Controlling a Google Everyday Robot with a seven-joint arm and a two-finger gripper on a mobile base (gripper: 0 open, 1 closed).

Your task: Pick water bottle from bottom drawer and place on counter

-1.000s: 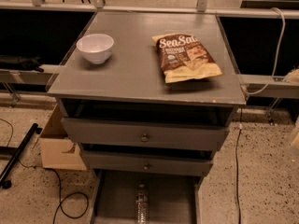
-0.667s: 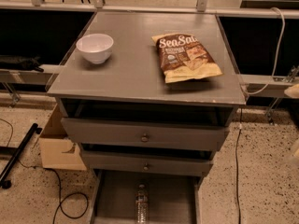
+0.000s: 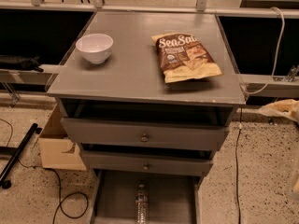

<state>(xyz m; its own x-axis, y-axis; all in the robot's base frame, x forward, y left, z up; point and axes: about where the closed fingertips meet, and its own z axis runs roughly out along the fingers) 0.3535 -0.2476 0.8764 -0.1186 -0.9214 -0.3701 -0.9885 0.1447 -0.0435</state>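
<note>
The water bottle (image 3: 141,206) lies lengthwise on the floor of the open bottom drawer (image 3: 170,199), cap pointing toward the cabinet. Nothing touches it. The counter (image 3: 140,76) is the grey top slab above the two knobbed drawer fronts. My gripper (image 3: 284,110) shows only as a pale shape at the right edge, level with the counter's front edge. It is well off to the right of the cabinet and far above the bottle.
A white bowl (image 3: 94,47) stands at the counter's left and a brown chip bag (image 3: 187,57) lies at its right. A cardboard box (image 3: 58,148) sits on the floor left of the cabinet, beside a black stand leg (image 3: 18,153) and cables.
The pale gripper shape at the right edge has come down and slightly inward. Bottle, bowl and chip bag have not moved.
</note>
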